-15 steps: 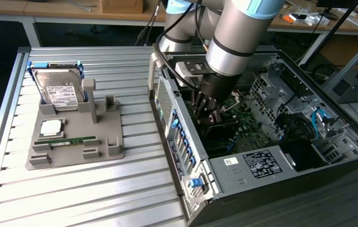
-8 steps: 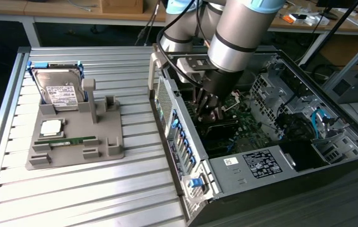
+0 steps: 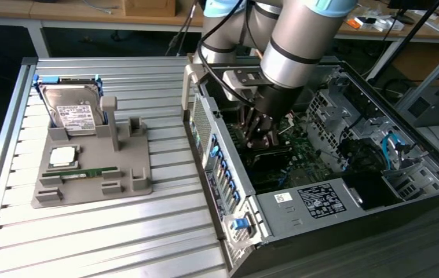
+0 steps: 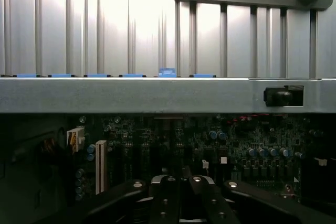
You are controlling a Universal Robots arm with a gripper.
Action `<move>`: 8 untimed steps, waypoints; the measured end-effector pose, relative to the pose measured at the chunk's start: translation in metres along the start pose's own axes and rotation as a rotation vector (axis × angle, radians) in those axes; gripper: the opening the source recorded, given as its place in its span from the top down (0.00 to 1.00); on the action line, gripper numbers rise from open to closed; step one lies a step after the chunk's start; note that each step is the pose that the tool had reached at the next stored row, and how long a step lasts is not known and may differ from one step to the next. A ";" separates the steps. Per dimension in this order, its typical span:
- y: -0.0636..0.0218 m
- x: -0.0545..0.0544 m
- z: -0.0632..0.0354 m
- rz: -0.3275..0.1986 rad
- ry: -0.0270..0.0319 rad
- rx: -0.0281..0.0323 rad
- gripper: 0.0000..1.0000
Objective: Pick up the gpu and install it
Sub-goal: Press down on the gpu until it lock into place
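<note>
Exterior view, from its left to its right: the slatted metal bench (image 3: 88,231) carries a grey parts holder (image 3: 92,174) with a silver hard drive (image 3: 73,107) standing at its far end, a CPU (image 3: 62,155) lying flat in the middle, and a narrow green RAM stick (image 3: 80,172) just in front of the CPU. Right of the holder sits the open computer case (image 3: 297,231), lying on its side with blue clips (image 3: 223,174) along the near wall and a white label (image 3: 321,200) on the power supply cover. The arm (image 3: 297,46) reaches down into the case — the tool (image 3: 260,139) is low over the motherboard (image 3: 312,159), close to the expansion slot area. Tool jaws are closed together; whether anything thin is pinched between them cannot be told from the frames. The gpu cannot be made out with certainty — a dark flat shape directly under the tool may be it, seated at the board, but this is unclear. Wrist view: the tool's dark fingers (image 4: 205,198) sit close together above the motherboard (image 4: 252,140), with the case wall (image 4: 157,95) crossing the frame and the bench slats (image 4: 105,24) beyond it.
</note>
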State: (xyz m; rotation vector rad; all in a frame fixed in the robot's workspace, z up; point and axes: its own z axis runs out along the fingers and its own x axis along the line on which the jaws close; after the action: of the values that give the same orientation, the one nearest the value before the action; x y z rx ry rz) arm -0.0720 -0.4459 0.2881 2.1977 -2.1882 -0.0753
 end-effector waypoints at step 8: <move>-0.0111 0.000 -0.0005 0.001 -0.0002 -0.0030 0.89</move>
State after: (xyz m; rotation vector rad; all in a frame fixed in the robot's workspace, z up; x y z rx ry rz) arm -0.0609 -0.4459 0.2879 2.1953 -2.1876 -0.0787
